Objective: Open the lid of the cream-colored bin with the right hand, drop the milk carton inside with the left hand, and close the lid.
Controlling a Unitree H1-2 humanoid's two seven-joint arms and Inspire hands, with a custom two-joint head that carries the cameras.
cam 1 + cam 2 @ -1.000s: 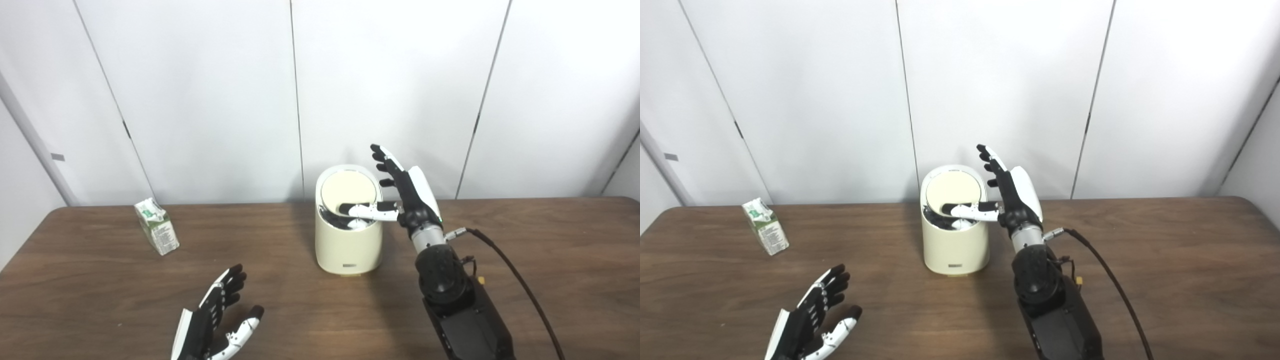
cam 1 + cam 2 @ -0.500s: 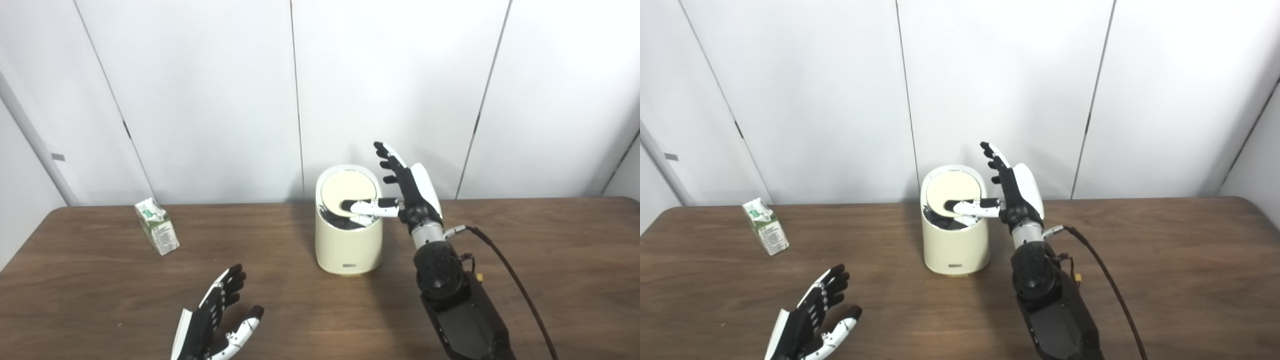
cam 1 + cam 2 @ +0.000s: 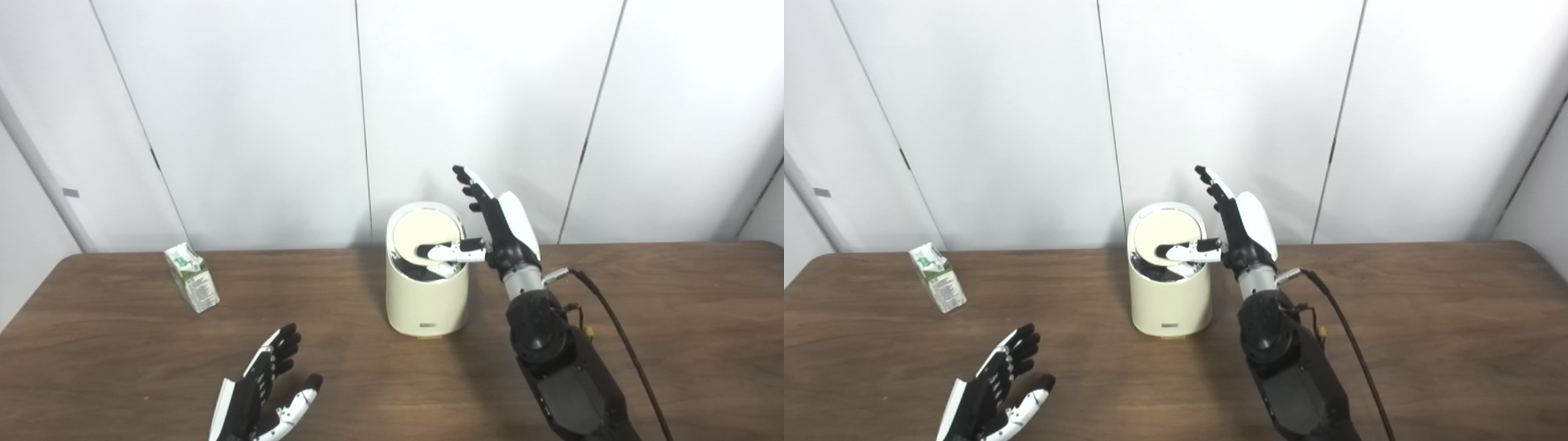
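A robot's black-and-white right hand (image 3: 499,229), fingers spread and gripping nothing, holds its thumb over the closed round lid (image 3: 427,233) of a cream-colored plastic bin (image 3: 427,300) at mid-table. The lid is best swung fully upright before the carton comes. The green-and-white milk carton (image 3: 192,284) stands well apart at far left, untouched by the open, empty left hand (image 3: 260,392).
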